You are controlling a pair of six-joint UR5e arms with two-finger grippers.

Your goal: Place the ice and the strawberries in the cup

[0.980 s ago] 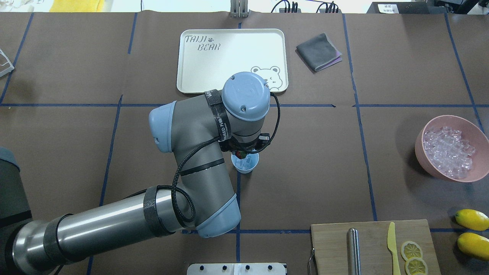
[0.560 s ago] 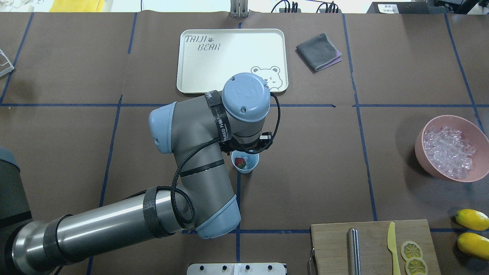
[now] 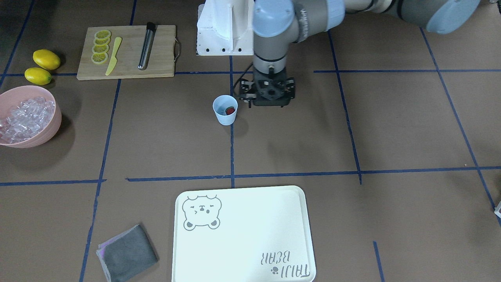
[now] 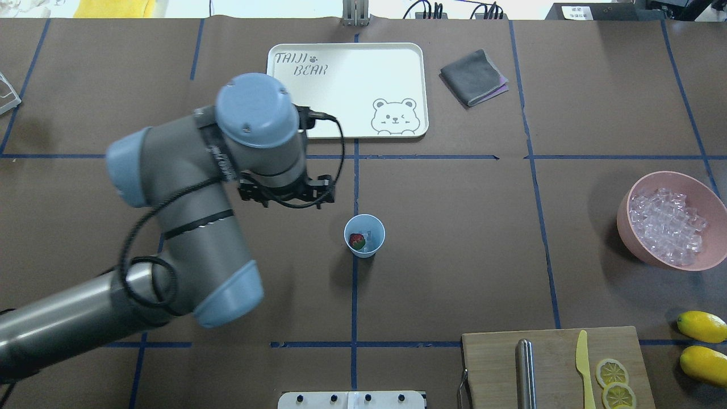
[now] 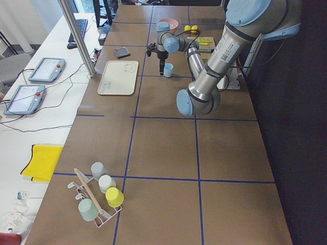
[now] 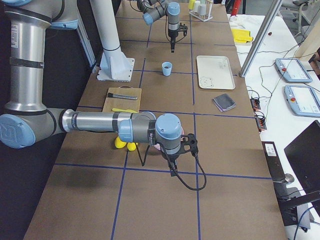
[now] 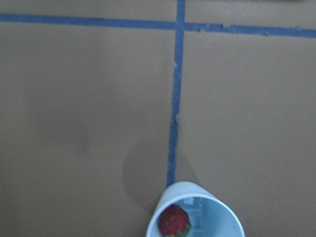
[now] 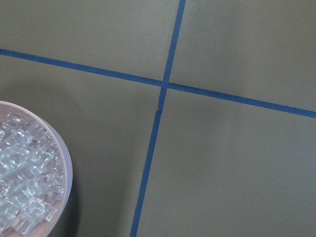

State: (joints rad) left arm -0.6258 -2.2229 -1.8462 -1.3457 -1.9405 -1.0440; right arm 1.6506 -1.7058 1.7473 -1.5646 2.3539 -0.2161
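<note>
The pale blue cup (image 4: 364, 236) stands upright at the table's middle. Inside it lie the red strawberry (image 4: 356, 240) and a clear ice cube (image 4: 370, 237). The front view shows the cup (image 3: 225, 113) with the strawberry (image 3: 230, 111) too. My left gripper (image 4: 285, 196) hangs open and empty, up and to the left of the cup, not touching it. The left wrist view shows the cup (image 7: 217, 217) and strawberry (image 7: 174, 220) at its bottom edge. My right gripper (image 6: 173, 171) hangs beside the pink bowl, and it is open.
A pink bowl (image 4: 623, 211) full of ice cubes (image 4: 667, 227) stands at the right. A white tray (image 4: 346, 91) and grey cloth (image 4: 473, 76) lie at the back. A cutting board (image 4: 551, 363) with knife, rod and lemon slices, and two lemons (image 4: 701, 326), sit front right.
The strawberry dropped from my left gripper into the cup. My left arm then swung away to the left and toward the tray, so the cup is uncovered.
</note>
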